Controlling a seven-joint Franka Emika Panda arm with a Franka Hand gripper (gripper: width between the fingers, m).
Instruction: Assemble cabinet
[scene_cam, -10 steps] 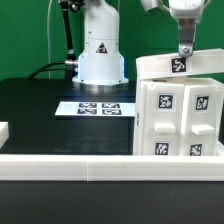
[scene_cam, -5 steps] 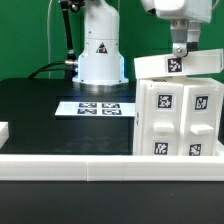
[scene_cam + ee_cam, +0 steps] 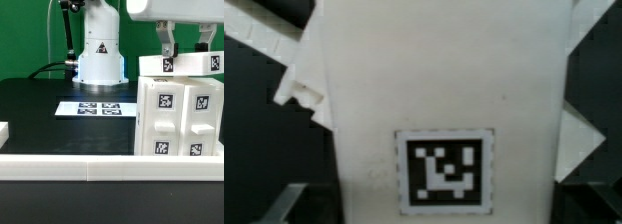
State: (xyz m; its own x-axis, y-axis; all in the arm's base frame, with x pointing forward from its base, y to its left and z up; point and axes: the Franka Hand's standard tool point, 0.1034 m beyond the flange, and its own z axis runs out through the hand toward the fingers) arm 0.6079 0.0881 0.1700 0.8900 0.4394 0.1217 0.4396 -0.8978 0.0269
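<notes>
Up top, tool [image 3: 186, 45] pinching the white panel [image 3: 180, 65] along the cabinet [image 3: 178, 118] upper edge, open black table [image 3: 40, 110] on the exterior view's left.

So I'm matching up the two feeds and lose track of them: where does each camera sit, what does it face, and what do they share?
Exterior view: off the arm, low at the table's rail, facing the cabinet, marker board and arm base; the gripper shows above.
Wrist view: on the wrist, looking close onto the tagged white piece; fingertips barely show at the edge.
Shared: the tagged white piece on top of the cabinet.
</notes>
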